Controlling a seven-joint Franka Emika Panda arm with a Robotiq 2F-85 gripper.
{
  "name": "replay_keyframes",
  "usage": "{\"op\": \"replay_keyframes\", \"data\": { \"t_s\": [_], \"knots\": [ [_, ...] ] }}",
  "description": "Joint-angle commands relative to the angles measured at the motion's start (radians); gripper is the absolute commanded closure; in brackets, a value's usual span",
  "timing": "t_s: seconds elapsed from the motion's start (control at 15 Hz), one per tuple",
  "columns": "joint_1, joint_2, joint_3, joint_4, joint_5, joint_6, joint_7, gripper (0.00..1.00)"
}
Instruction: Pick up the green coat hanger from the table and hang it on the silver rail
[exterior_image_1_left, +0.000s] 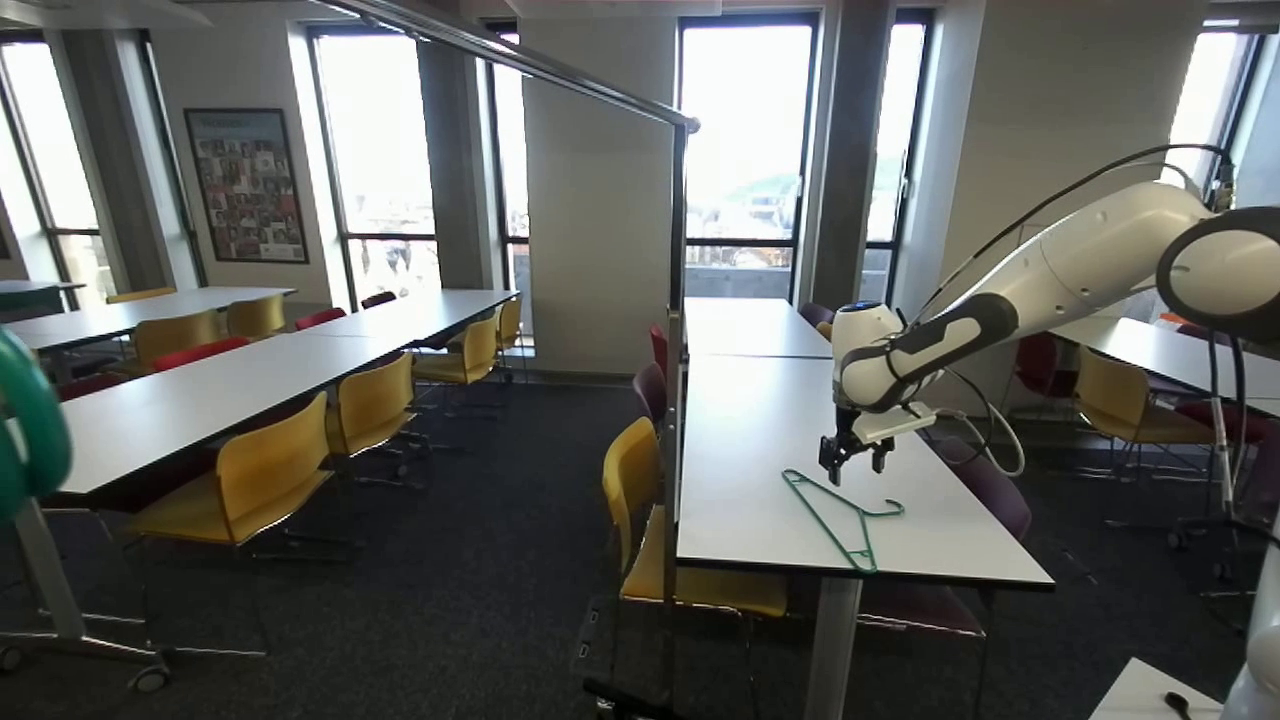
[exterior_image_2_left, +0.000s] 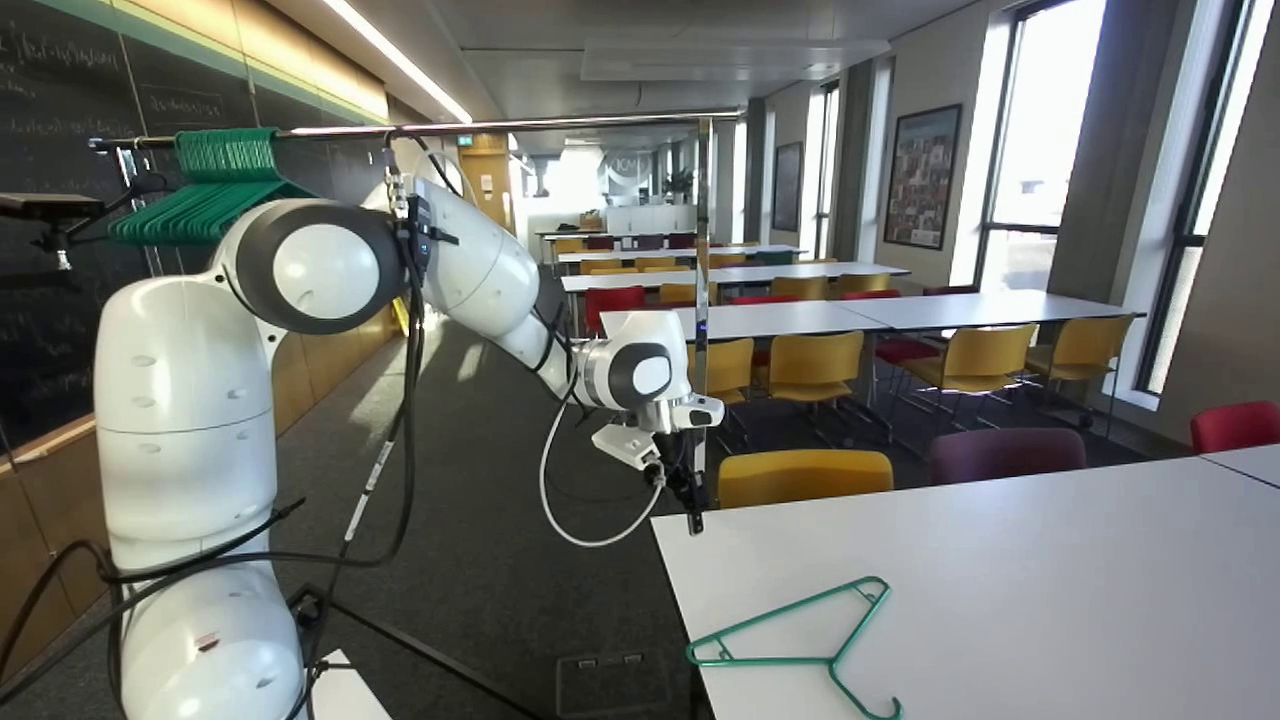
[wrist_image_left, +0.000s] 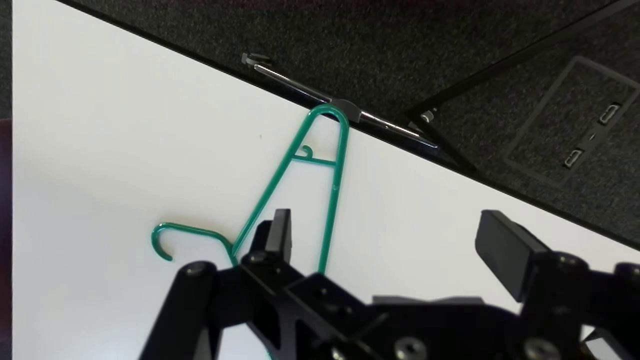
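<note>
The green coat hanger (exterior_image_1_left: 862, 512) lies flat on the white table (exterior_image_1_left: 740, 480), near its end. In an exterior view the hanger (exterior_image_2_left: 775, 661) has its hook toward the bottom of the picture. My gripper (exterior_image_1_left: 856, 468) is above the table with fingers pointing down, open and empty. In the wrist view the gripper (wrist_image_left: 385, 235) has its fingers wide apart; the left finger overlaps the hanger (wrist_image_left: 331, 215) and hides part of it. One hanger corner reaches the table's edge in that view. The silver rail (exterior_image_1_left: 560, 75) runs high up; it also shows in an exterior view (exterior_image_2_left: 600, 122).
Several green hangers (exterior_image_2_left: 210, 190) hang bunched on the rail's end. The rail's upright post (exterior_image_1_left: 678, 300) overlaps the table's side in an exterior view. A yellow chair (exterior_image_1_left: 632, 480) stands by the table. A white cable (exterior_image_2_left: 590, 543) loops below the wrist.
</note>
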Motion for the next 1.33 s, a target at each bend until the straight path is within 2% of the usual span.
{"op": "replay_keyframes", "data": {
  "t_s": [0.0,0.73,1.07,1.27],
  "knots": [
    [0.015,-0.001,-0.013,0.001,0.003,-0.001,-0.003,0.0],
    [0.013,0.032,-0.02,0.03,0.002,0.004,0.008,0.0],
    [0.005,0.134,-0.04,0.134,0.039,-0.03,0.008,0.0],
    [-0.003,0.206,-0.05,0.203,0.093,0.007,0.004,0.0]
  ]
}}
